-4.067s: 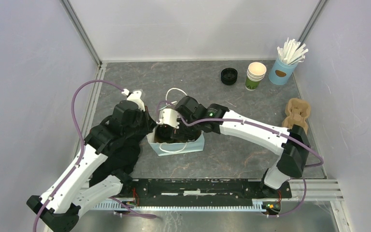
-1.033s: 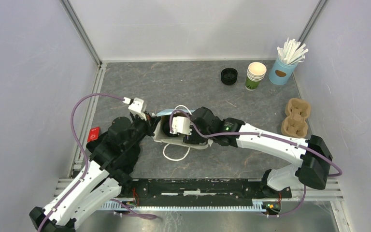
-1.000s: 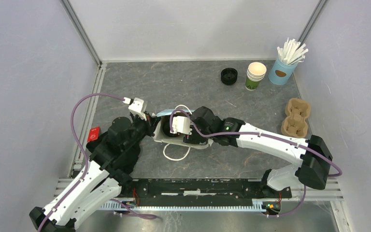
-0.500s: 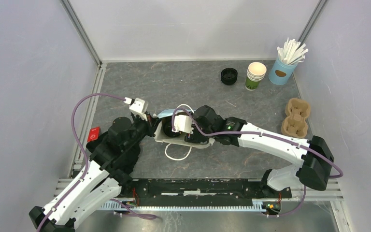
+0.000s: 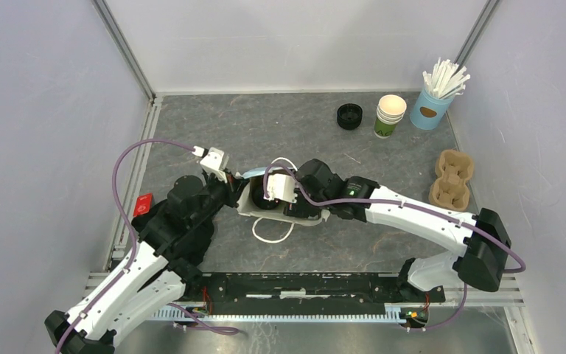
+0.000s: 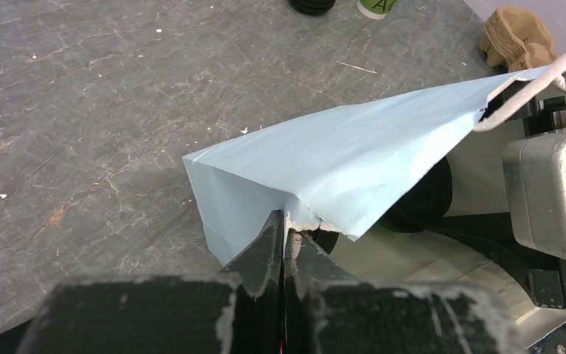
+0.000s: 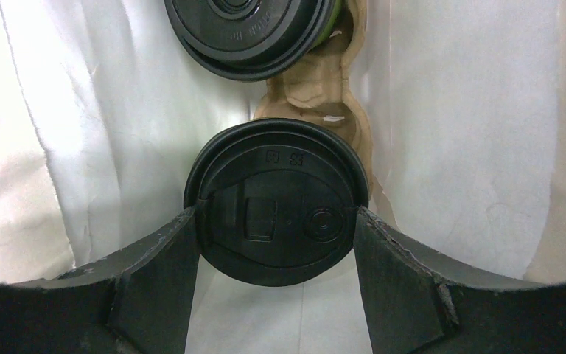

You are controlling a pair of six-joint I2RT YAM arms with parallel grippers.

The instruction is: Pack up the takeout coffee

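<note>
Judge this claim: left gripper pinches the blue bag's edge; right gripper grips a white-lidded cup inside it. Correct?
No: the cup has a black lid, per the right wrist view. The rest holds: left gripper pinching the blue bag, right gripper gripping the cup.

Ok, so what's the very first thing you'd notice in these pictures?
The pale blue paper bag in the middle of the table grabs your eye first. The left gripper pinches its edge, and the right gripper reaches inside, its fingers hugging a black-lidded cup. A second lidded cup sits just behind it in the same brown cardboard carrier.
</note>
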